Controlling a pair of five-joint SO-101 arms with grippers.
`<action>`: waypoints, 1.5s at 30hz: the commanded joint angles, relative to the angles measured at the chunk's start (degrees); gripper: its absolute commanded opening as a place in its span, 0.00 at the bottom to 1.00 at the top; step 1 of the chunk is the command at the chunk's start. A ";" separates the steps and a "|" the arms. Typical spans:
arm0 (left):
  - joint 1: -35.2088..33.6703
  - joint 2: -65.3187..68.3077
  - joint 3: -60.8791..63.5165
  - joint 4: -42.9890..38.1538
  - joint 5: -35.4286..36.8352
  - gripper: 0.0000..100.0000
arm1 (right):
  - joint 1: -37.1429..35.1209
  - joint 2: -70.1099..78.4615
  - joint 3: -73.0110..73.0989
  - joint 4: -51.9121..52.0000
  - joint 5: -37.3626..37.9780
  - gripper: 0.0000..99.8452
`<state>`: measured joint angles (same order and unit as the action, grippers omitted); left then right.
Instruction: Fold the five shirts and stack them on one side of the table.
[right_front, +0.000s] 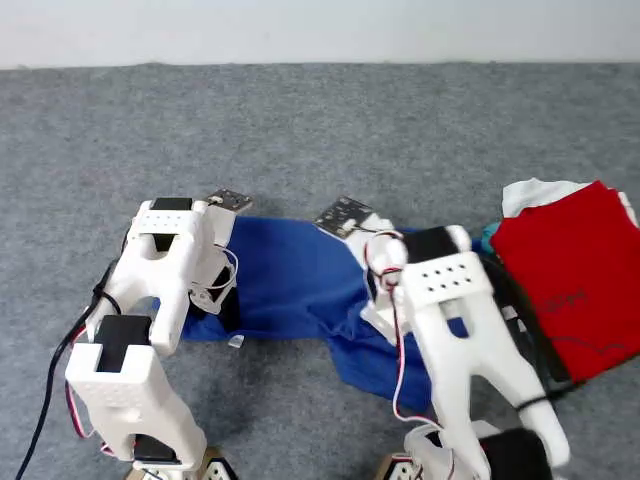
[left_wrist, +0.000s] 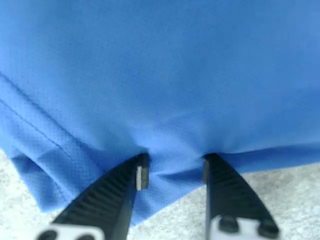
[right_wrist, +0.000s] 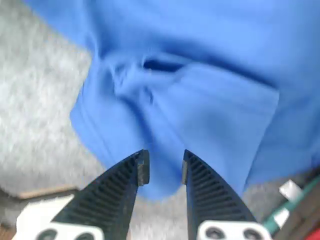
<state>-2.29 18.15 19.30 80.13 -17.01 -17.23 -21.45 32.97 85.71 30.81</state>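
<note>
While the blue shirt (right_front: 290, 280) lies rumpled and only part folded on the grey table (right_front: 300, 130), just beside the red shirt (right_front: 570, 280), the step in hand looks like taking hold of its near hem for a fold. The red shirt is already folded and sits on top of a white shirt (right_front: 535, 192), so I judge that pile to be the stack. The left gripper (left_wrist: 173, 172) is at the end of the blue shirt farthest from the red shirt. Its jaws stand fairly wide, the tips pressed into the cloth near the hem, with a small ridge of fabric puckered between them but not pinched. The right gripper (right_wrist: 163, 167) is at the end nearer the red shirt, over a bunched, doubled-over corner. Its jaws are narrowly parted and hold nothing. To do this well, both grippers should close on the hem at matching spots, each catching every layer. The crumpled corner nearer the red shirt wants smoothing first, or the fold will set crooked. Lifting both ends together and evenly should keep the cloth from dragging or twisting.
</note>
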 joint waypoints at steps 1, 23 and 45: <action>0.00 -1.85 -0.04 -0.44 -0.44 0.19 | 2.59 -3.74 2.73 2.42 4.04 0.12; 8.70 -1.41 -0.04 0.44 -0.44 0.19 | 9.45 -3.74 31.74 -15.87 12.66 0.06; 8.62 -1.41 -0.04 0.62 -0.44 0.19 | 9.80 -3.74 11.34 -8.66 12.13 0.01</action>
<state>4.75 18.15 19.21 80.84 -17.01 -8.09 -24.70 46.86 78.42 42.77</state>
